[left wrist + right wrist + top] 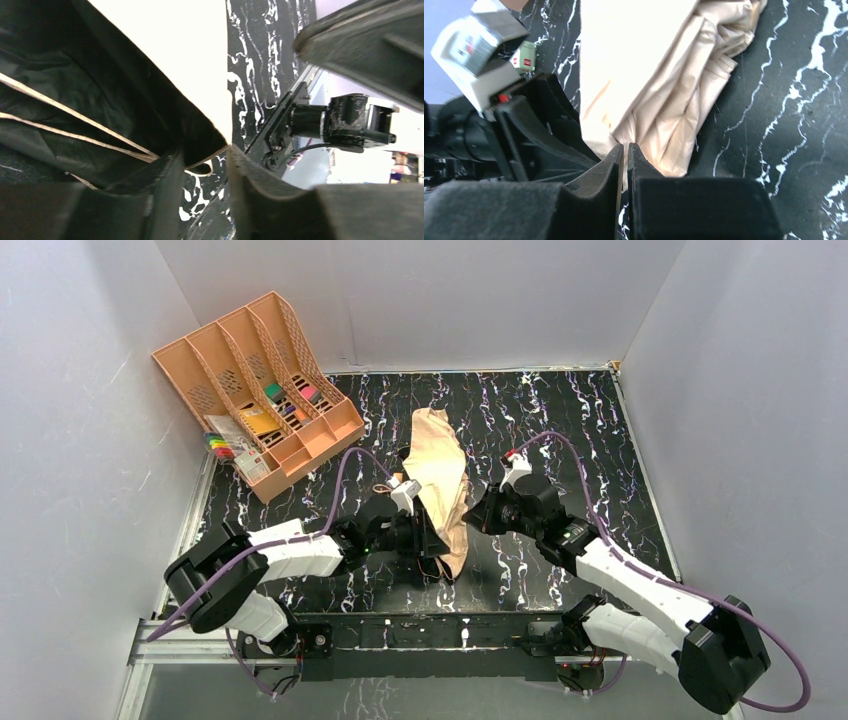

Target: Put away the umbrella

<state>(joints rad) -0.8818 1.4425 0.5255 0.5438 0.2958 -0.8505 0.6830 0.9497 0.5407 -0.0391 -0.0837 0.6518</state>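
The pale tan fabric umbrella [440,480] lay loose on the black marbled worktop [560,420]; the right tool [625,147] was shut just above its edge, the left tool [204,156] stood spread; the pleats probably wanted even gathering

Right wrist cam: right gripper [625,152] at the near edge of the umbrella [659,75], jaws almost together.
Only a thin slit is left between the padded fingers [596,180], with pale fabric showing in it, but it lies beyond the fingers, not pinched. The beige canopy is crumpled and creased, running from the fingertips to the top of frame, lying on the black marbled table [784,100]. The left gripper [559,135] is close on the left, against the fabric's left edge; can't tell its jaw state from here. A white-grey block [479,55] sits above it.
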